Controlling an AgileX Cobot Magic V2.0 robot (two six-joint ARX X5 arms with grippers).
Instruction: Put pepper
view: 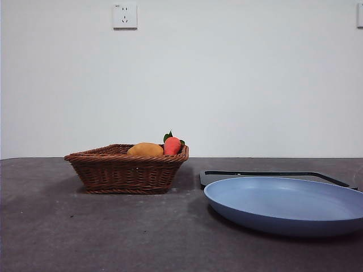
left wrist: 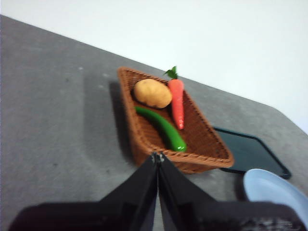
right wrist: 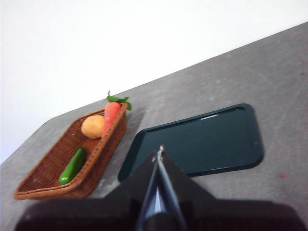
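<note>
Pepper lies lengthwise in wicker basket, both arms clear

Pepper (left wrist: 161, 128), long, slender and glossy dark green, rests on the floor of a brown woven wicker basket (left wrist: 136, 131), its long axis running along the basket's length. Beside it lie a yellow-orange oval fruit (left wrist: 152, 93) and a red-orange carrot-shaped piece with green leaves (left wrist: 177, 100). A dark rectangular tray (right wrist: 211, 139) and a round blue plate (view: 286, 205) sit on the grey worktop. Left gripper (left wrist: 157, 158) and right gripper (right wrist: 159, 154) hang above, jaws pressed together, holding nothing.

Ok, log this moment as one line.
pepper in basket | left gripper shut, away | right gripper shut, short of tray | plate bare
</note>
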